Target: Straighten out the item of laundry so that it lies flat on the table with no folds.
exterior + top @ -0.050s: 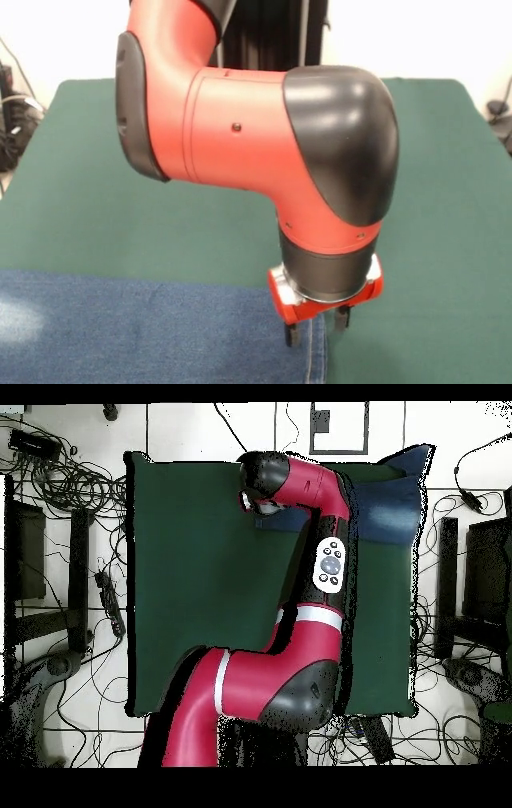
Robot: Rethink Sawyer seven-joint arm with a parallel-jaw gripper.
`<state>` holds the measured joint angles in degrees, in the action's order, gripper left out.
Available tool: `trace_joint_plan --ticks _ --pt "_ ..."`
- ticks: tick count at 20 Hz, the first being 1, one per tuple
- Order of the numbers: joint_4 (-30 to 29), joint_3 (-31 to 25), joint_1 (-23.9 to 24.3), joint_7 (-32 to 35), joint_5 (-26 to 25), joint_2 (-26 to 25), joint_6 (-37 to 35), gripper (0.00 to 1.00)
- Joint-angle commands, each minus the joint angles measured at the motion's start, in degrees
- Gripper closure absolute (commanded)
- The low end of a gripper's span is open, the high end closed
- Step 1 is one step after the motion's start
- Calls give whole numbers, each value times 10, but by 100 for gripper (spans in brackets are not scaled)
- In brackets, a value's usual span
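The item of laundry [144,336], blue denim with a pale faded patch at its left, lies along the near edge of the green table [80,200]. Its stitched right edge ends under my gripper [318,326]. The gripper points straight down and stands open. One fingertip [292,334] is over the denim and the other hangs over bare cloth just past the edge. In the overhead view the denim [395,509] shows at the table's top right, partly under the arm [325,564]. The arm's wrist hides the gripper there.
The arm's bulky red and black elbow [264,152] fills the middle of the front view and hides part of the table. Cables and black stands [80,564] lie on the floor beside the table [200,584].
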<state>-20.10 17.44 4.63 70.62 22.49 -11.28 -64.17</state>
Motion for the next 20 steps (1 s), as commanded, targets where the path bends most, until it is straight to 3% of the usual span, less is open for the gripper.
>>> trace_joint_plan --ticks 1,6,12,16,20 --pt "-68 -59 -11 55 -22 -45 29 0" --pt "37 1 7 86 -27 -127 -5 0" --pt "91 46 22 122 -13 -170 -7 0" --pt "140 106 40 142 53 -211 -80 0" --pt "187 257 72 177 162 -263 -160 0"
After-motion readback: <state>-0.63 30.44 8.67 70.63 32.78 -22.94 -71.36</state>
